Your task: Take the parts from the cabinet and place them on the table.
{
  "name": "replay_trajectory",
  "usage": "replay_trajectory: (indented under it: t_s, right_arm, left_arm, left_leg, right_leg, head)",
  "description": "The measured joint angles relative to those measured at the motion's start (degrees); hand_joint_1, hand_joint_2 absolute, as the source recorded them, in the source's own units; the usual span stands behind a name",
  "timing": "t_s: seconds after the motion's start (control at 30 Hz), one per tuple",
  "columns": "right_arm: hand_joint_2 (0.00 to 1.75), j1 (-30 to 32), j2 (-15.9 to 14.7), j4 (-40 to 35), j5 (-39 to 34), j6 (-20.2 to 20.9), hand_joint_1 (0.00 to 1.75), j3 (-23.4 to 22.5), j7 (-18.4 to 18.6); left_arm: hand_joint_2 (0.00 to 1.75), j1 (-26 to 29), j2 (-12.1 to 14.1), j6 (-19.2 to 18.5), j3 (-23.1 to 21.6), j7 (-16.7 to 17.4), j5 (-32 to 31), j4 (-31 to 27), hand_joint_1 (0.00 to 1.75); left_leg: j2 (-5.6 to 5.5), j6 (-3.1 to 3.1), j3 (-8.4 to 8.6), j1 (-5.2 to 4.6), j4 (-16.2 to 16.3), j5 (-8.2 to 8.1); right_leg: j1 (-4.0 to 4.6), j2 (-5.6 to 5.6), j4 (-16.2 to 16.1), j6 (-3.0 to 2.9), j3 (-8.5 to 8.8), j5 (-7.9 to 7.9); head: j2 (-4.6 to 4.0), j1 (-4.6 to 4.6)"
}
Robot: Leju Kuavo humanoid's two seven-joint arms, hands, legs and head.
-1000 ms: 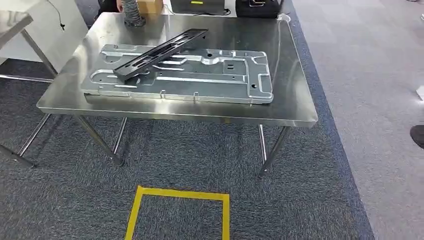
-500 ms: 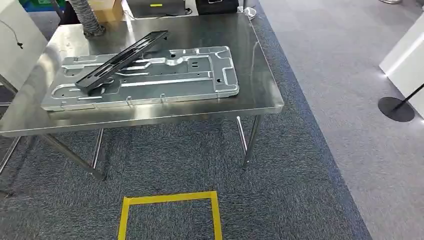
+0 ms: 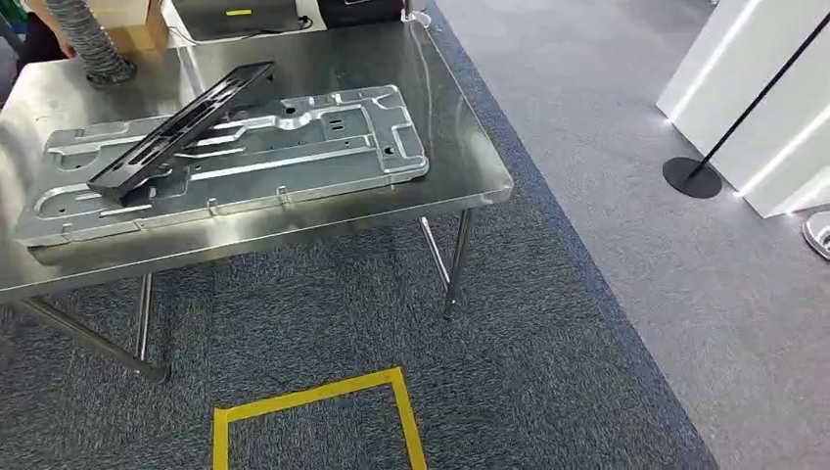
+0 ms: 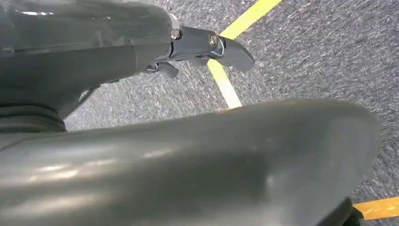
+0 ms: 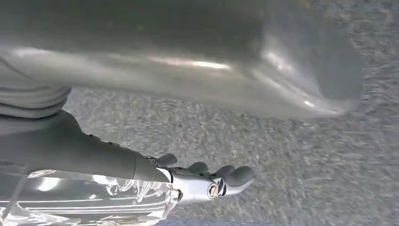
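Left hand (image 4: 207, 47) hanging over grey carpet (image 4: 329, 52), holding nothing, fingers (image 4: 233, 52) lying loosely apart; yellow tape (image 4: 226, 84) crossing the floor beneath. Right hand (image 5: 207, 181) likewise hanging over carpet, gripping nothing, dark fingertips (image 5: 240, 175) lightly curled and spread; whether fully extended, hard to tell from this angle.

Outward from there, in the head view: steel table (image 3: 460, 171) standing ahead and to the left, legs on the dark carpet. Lying flat on it, a large stamped silver metal panel (image 3: 294, 157), taking up most of the top. Resting across that panel, a long black part (image 3: 181, 127), tilted, its lower end touching the panel near the left side and its upper end reaching toward the table's far edge. Sitting at the far left corner, a ribbed grey hose (image 3: 93, 49) beside a cardboard box (image 3: 132, 20). Marking the floor in front of the table, a yellow tape square (image 3: 313, 416). Standing well off to the right on lighter flooring, a black post base (image 3: 693, 176) near a white wall panel (image 3: 754, 88).
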Motion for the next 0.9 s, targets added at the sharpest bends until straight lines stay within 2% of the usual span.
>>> replay_trajectory:
  t_s: [0.07,0.1,0.13,0.23,0.27,0.3,0.33,0.4,0.43,0.47,0.5,0.57,0.6,0.63,0.67,0.7,0.77,0.8,0.83,0.87,0.9]
  right_arm:
    - [0.00,-0.04,-0.04,0.00,0.17,-0.22,0.00,0.00,0.02]
    - [0.00,-0.12,-0.04,0.00,0.33,-0.37,0.00,0.00,0.20]
    - [0.00,-0.31,-0.15,0.00,0.46,-0.42,0.00,0.00,0.33]
    - [0.00,-0.23,-0.18,0.00,0.96,-0.50,0.00,0.00,0.70]
    - [0.00,-0.26,-0.15,0.02,1.07,-0.48,0.00,0.00,0.81]
    - [0.00,-0.38,-0.09,0.02,1.16,-0.48,0.00,0.00,0.85]
    - [0.00,-0.52,-0.09,0.02,1.25,-0.48,0.00,0.00,0.85]
    - [0.00,-0.65,-0.04,0.02,1.38,-0.48,0.00,0.00,0.90]
    - [0.00,-0.64,-0.02,0.02,1.42,-0.48,0.00,0.00,0.94]
    - [0.00,-0.65,-0.02,0.02,1.57,-0.48,0.00,0.00,1.01]
    - [0.00,-0.66,-0.02,0.02,1.62,-0.48,0.00,0.00,1.03]
    - [0.00,-0.70,0.07,0.02,1.90,-0.48,0.00,0.00,1.03]
    - [0.00,-0.79,0.07,0.02,2.01,-0.48,0.00,0.00,1.03]
    - [0.00,-0.87,0.07,0.02,2.08,-0.48,0.00,0.02,1.03]
    - [0.00,-0.96,0.07,0.02,2.10,-0.48,0.00,0.02,1.03]
    - [0.00,-0.99,0.09,0.02,2.14,-0.48,0.00,0.02,1.03]
    - [0.00,-0.90,0.09,0.02,2.16,-0.48,0.00,0.02,1.03]
    - [0.00,-0.91,0.09,0.04,2.16,-0.48,0.00,0.02,1.03]
    - [0.00,-0.88,0.11,0.07,2.16,-0.48,0.00,0.02,1.03]
    - [0.00,-0.94,0.11,0.07,2.16,-0.48,0.00,0.02,1.03]
    - [0.00,-1.03,0.11,0.07,2.16,-0.48,0.00,0.02,1.03]
  left_arm:
    - [0.00,-0.09,-0.02,-0.11,0.00,0.02,0.04,0.00,0.00]
    - [0.00,-0.18,-0.04,-0.13,0.00,0.11,0.09,0.00,0.00]
    - [0.00,-0.30,-0.09,-0.17,0.00,0.31,0.13,0.00,0.00]
    - [0.00,-0.35,-0.07,-0.20,0.00,0.79,0.35,0.00,0.00]
    - [0.00,-0.34,-0.07,-0.20,0.00,0.87,0.42,0.00,0.00]
    - [0.00,-0.35,-0.02,-0.20,0.00,0.92,0.55,0.00,0.00]
    - [0.00,-0.33,0.00,-0.20,0.00,0.98,0.59,0.00,0.00]
    - [0.00,-0.30,0.00,-0.20,0.00,1.01,0.66,0.00,0.00]
    - [0.00,-0.28,0.00,-0.20,0.00,1.01,0.72,0.00,0.00]
    - [0.00,-0.25,0.00,-0.20,0.00,1.01,0.74,0.00,0.00]
    - [0.00,-0.23,0.00,-0.20,0.00,1.01,0.74,0.00,0.00]
    - [0.00,-0.28,0.04,-0.17,0.02,1.01,0.77,0.00,0.00]
    - [0.00,-0.34,0.09,-0.17,0.02,0.96,0.77,0.00,0.00]
    - [0.00,-0.47,0.07,-0.17,0.02,0.94,0.77,0.00,0.00]
    - [0.00,-0.46,0.07,-0.17,0.00,0.85,0.77,0.00,0.00]
    - [0.00,-0.45,0.07,-0.17,0.00,0.85,0.77,0.00,0.00]
    - [0.00,-0.28,0.11,-0.15,0.02,0.87,0.76,0.00,0.00]
    - [0.00,-0.48,0.11,-0.15,0.02,0.85,0.76,0.00,0.00]
    - [0.00,-0.64,0.11,-0.15,0.02,0.85,0.79,0.00,0.00]
    - [0.00,-0.64,0.11,-0.13,0.04,0.85,0.79,0.00,0.00]
    - [0.00,-0.57,0.11,-0.13,0.04,0.85,0.79,0.00,0.00]
  left_leg:
    - [0.34,-0.03,0.17,-0.20,0.01,0.02]
    - [0.45,-0.08,0.28,-0.25,0.01,0.03]
    - [0.54,-0.42,0.13,-0.73,0.36,-0.06]
    - [0.61,-1.18,0.03,-0.47,0.24,0.42]
    - [0.58,-1.60,-0.07,-0.58,0.34,0.47]
    - [0.06,-2.06,-0.35,-0.34,1.29,-0.96]
    - [-0.39,-2.40,-1.31,-0.30,3.80,-3.31]
    - [-0.72,-2.89,-4.92,0.10,13.18,-8.63]
    - [-0.73,-3.07,-6.21,0.21,16.73,-10.06]
    - [-0.73,-3.14,-6.51,0.33,18.14,-10.16]
    - [-0.73,-3.22,-5.63,0.50,16.93,-9.09]
    - [-0.74,-3.30,-0.02,0.79,7.14,-4.31]
    - [-0.84,-3.26,2.88,0.89,2.10,-2.70]
    - [-1.39,-2.96,3.25,0.63,0.48,-3.61]
    - [-1.34,-2.31,2.79,0.48,0.55,-2.77]
    - [-1.35,-2.15,2.57,0.46,0.77,-2.69]
    - [-1.28,-1.10,1.88,0.14,0.71,-1.86]
    - [-1.00,-0.38,1.32,0.51,0.42,-1.00]
    - [-0.89,0.09,0.58,0.41,0.42,-0.43]
    - [-0.86,0.35,-0.09,0.33,0.42,-0.01]
    - [-0.77,0.39,-0.80,0.17,0.44,0.56]
  right_leg:
    - [0.15,-0.13,-10.17,-0.64,6.16,4.31]
    - [0.40,-0.57,-15.36,-1.25,9.24,5.61]
    - [0.77,-0.83,-16.62,-1.57,9.61,5.18]
    - [1.03,-0.67,-16.40,-2.07,9.24,5.59]
    - [0.61,-0.65,-16.88,-2.68,9.18,6.07]
    - [0.41,-0.78,-17.23,-2.91,9.17,6.43]
    - [0.36,-0.75,-17.27,-3.29,8.85,6.67]
    - [0.42,-0.72,-17.18,-3.49,8.13,7.09]
    - [0.43,-0.70,-17.08,-3.45,7.74,7.32]
    - [0.41,-0.63,-16.90,-3.39,7.33,7.53]
    - [0.36,-0.54,-16.72,-3.23,6.97,7.70]
    - [0.14,-0.26,-16.08,-2.81,6.16,8.01]
    - [0.06,-0.19,-15.76,-2.57,5.84,8.17]
    - [0.31,-0.10,-15.47,-2.10,5.50,8.39]
    - [0.36,0.03,-15.43,-1.69,5.37,8.70]
    - [0.36,0.00,-15.51,-1.32,5.30,8.94]
    - [0.09,0.06,-15.92,-0.29,5.16,9.87]
    - [-0.19,0.06,-15.45,-0.06,4.66,9.31]
    - [-0.10,-0.09,-13.39,0.00,3.63,6.23]
    - [-0.17,-0.11,-10.03,0.09,2.51,3.00]
    - [-0.10,-0.11,-5.04,0.26,1.05,-0.51]
  head:
    - [0.00,0.00]
    - [0.00,0.00]
    - [0.00,0.00]
    - [0.00,0.00]
    - [0.00,0.00]
    - [0.00,0.00]
    - [0.00,0.00]
    - [0.00,0.00]
    - [0.00,0.00]
    - [0.00,0.00]
    - [0.00,0.00]
    - [0.00,0.00]
    - [0.00,0.00]
    - [0.00,-0.02]
    - [0.00,0.00]
    - [0.00,-0.02]
    - [0.00,0.00]
    - [0.00,0.00]
    - [0.00,0.00]
    - [0.00,0.00]
    - [0.00,0.00]
